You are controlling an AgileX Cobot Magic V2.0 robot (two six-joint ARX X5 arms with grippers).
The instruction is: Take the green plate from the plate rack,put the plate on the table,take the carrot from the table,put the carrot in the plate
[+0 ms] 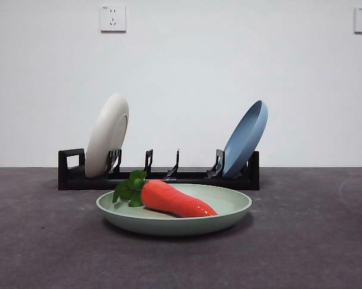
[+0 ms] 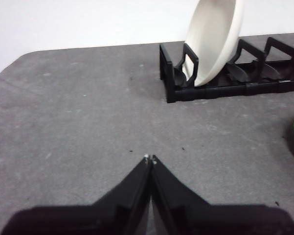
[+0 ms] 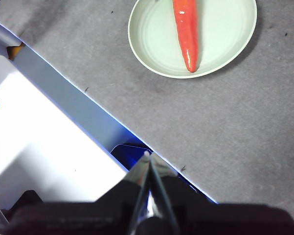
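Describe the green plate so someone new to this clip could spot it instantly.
Find the long black plate rack across the back of the table. Just in front of it, the green plate lies flat on the table. Unlike the cream plate and blue plate standing on edge in the rack, it holds the carrot.

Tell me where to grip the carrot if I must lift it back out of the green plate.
Grip the carrot across its thick orange middle, coming from above. It lies flat in the green plate, and the raised rim blocks a level side approach.
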